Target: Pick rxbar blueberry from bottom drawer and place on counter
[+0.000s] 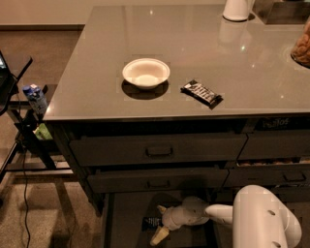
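The bottom drawer (125,219) is pulled open below the counter (193,38). On its floor lies the rxbar blueberry (151,223), a small dark wrapper with pale print. My gripper (160,223) reaches into the drawer from the right, and my white arm (261,220) fills the lower right corner. The gripper is open: one pale finger (162,209) sits behind the bar and the other fingertip (158,236) in front of it, so the bar lies between them. I cannot tell whether they touch it.
A white bowl (146,72) and a longer black bar with white lettering (201,93) lie on the counter. A white jug (236,8) and a snack jar (302,46) stand at its far right. Two shut drawers (157,150) are above. A stand with a blue bottle (36,98) is at the left.
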`<act>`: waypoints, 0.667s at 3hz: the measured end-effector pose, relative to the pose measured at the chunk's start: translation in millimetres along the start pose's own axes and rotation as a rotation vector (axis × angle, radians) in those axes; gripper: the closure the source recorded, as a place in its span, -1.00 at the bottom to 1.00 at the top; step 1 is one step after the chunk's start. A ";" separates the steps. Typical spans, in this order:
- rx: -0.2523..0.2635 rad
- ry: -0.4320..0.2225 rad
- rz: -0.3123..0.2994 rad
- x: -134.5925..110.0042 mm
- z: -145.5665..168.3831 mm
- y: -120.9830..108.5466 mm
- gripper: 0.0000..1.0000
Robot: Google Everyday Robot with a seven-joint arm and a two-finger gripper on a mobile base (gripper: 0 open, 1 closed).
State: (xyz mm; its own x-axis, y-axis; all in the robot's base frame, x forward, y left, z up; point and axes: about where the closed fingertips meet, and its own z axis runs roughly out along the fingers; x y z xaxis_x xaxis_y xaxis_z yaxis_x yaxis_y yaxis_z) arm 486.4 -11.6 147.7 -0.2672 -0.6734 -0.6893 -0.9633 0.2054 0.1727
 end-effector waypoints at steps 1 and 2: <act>-0.007 -0.030 -0.014 12.3 6.5 -3.6 -1.00; -0.020 -0.057 -0.026 21.6 15.4 -8.4 -1.00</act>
State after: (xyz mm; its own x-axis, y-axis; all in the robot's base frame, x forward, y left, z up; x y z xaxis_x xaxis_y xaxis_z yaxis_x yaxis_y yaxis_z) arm 489.1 -16.9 120.5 -0.2405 -0.6367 -0.7327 -0.9705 0.1733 0.1679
